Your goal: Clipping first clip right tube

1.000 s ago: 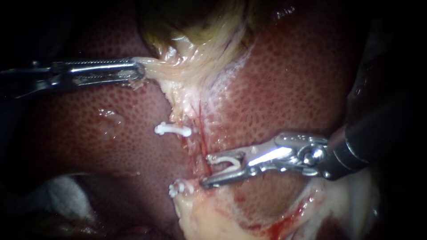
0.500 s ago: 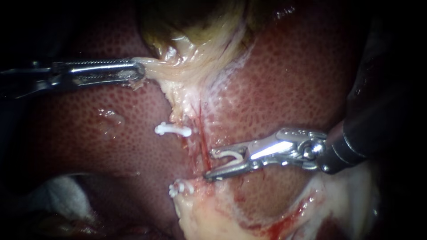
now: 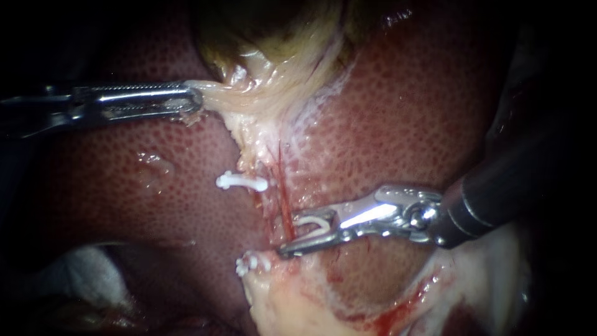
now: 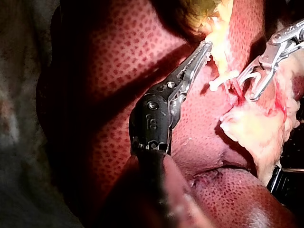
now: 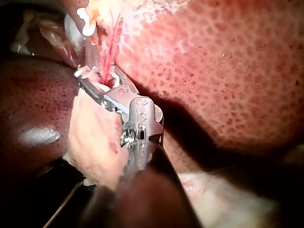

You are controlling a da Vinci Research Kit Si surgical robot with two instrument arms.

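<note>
Steel, and nearest the camera: the right instrument's tool meets the thin red right tube from the side, crosswise to the tube's long axis. It stands half-parted, gripping an open white plastic clip whose legs appear to straddle that tube. Far beyond the tube, the left instrument's tool is clenched on the pale yellow gallbladder, holding it taut.
</note>
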